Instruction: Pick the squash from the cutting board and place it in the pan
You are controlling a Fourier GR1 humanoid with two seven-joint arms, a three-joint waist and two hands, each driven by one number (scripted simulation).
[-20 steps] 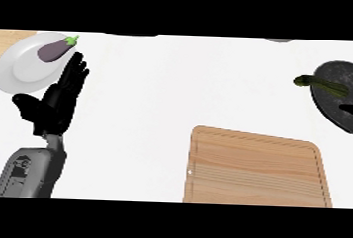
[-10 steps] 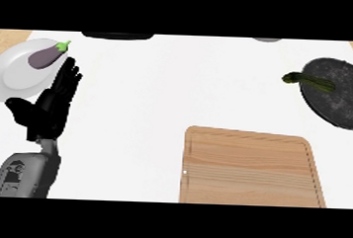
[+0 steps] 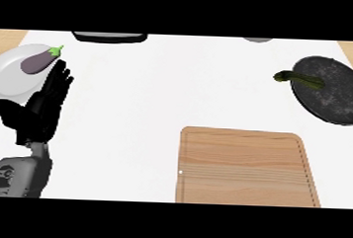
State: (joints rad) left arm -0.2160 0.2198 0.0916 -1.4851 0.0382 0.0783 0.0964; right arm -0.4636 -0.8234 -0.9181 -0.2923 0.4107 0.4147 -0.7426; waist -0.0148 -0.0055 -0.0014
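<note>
On the bench (image 3: 180, 86), the cutting board (image 3: 243, 168) lies toward five o'clock. The pan (image 3: 333, 97) sits at two o'clock, with the squash (image 3: 297, 79) lying across its nine-o'clock rim. A plate (image 3: 13, 80) at ten o'clock carries an eggplant (image 3: 38, 62). The left hand (image 3: 41, 111) rests at eight o'clock, fingertips just beside the plate.

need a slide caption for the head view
Squash lies across the rim of the pan, cutting board bare, left hand open beside the eggplant plate.

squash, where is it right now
In the head view the squash lies at the upper right, on the left rim of the dark pan, beyond the bare cutting board.
</note>
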